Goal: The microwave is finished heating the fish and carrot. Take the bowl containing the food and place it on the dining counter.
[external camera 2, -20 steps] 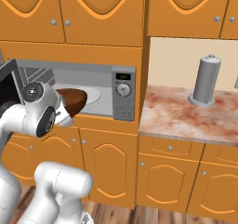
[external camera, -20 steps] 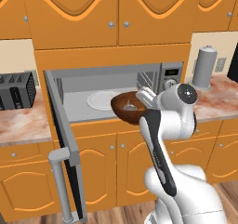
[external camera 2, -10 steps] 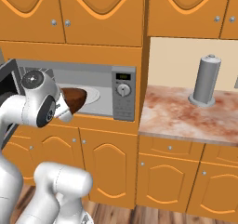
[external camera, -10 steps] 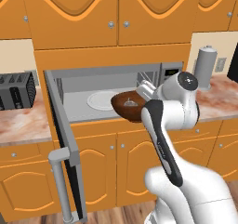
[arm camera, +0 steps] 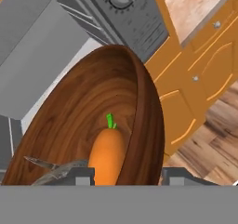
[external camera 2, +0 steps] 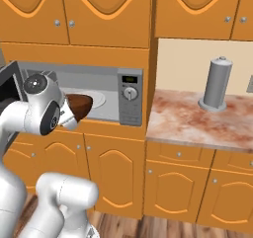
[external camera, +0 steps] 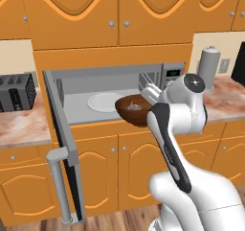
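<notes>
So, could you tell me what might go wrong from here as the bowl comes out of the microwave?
1. The hand grips the bowl by its rim alone, so it may slip or tip.
2. The carrot and fish lie loose inside and could spill if it tilts.
3. The bowl sits at the mouth of the microwave, whose door stands open nearby; a wide swing could hit it.

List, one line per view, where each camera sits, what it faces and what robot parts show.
Left base view: behind-left of the arm, facing the open microwave; arm lower right.
Right base view: behind-right, facing the microwave's panel and counter; arm lower left.
Hand view: on the hand, looking into the bowl at the carrot; fingertips at bottom.
Both base views share microwave and bowl.
</notes>
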